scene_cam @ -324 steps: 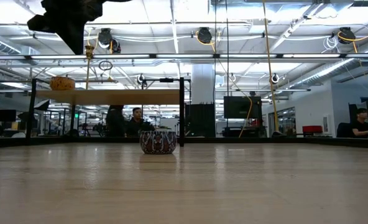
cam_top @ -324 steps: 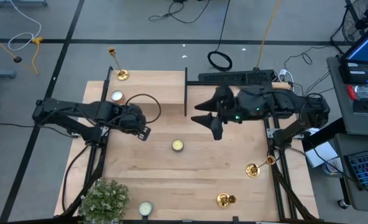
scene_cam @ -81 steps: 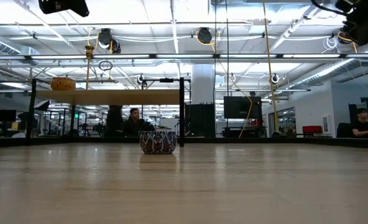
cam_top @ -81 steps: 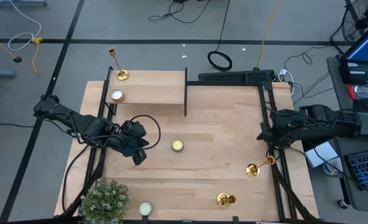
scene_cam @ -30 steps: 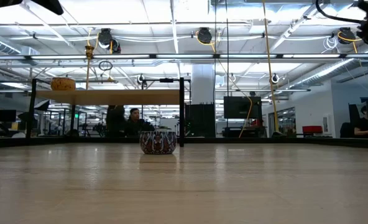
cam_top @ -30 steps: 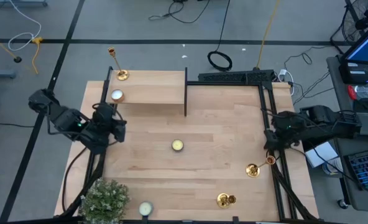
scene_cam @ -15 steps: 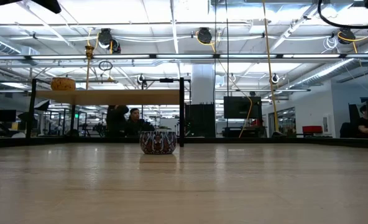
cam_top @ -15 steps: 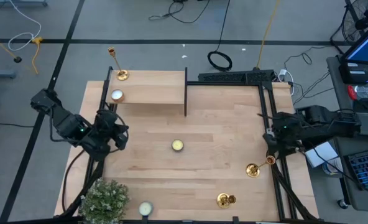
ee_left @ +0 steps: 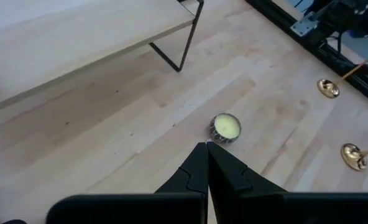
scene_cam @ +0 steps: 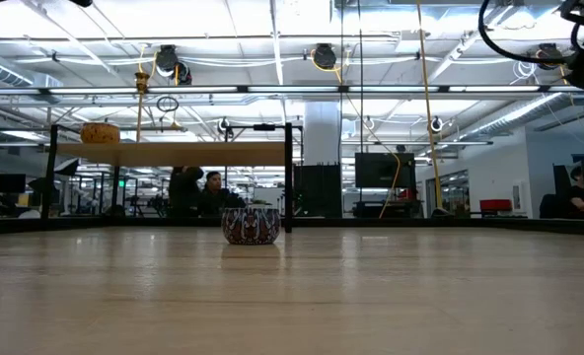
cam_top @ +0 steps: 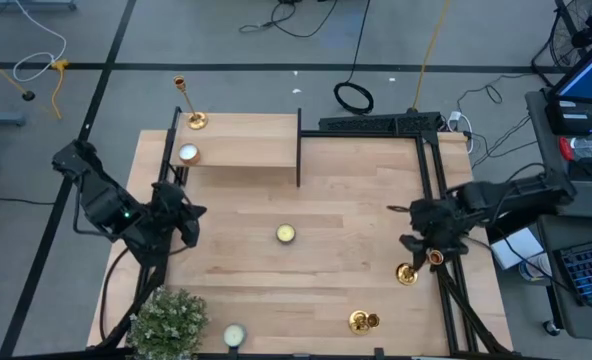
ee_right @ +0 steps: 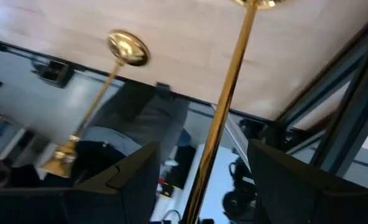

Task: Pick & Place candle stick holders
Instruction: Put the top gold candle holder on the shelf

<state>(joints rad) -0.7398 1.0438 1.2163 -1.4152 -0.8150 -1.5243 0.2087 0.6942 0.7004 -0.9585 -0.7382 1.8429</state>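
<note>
Your right gripper (cam_top: 413, 226) has swung in from the table's (cam_top: 336, 270) three o'clock edge, claw wide around the nearest candle stick holder (cam_top: 407, 272), not yet closed. Expect the pick next. Your left gripper (ee_left: 207, 163) waits pinched shut at nine o'clock.
</note>
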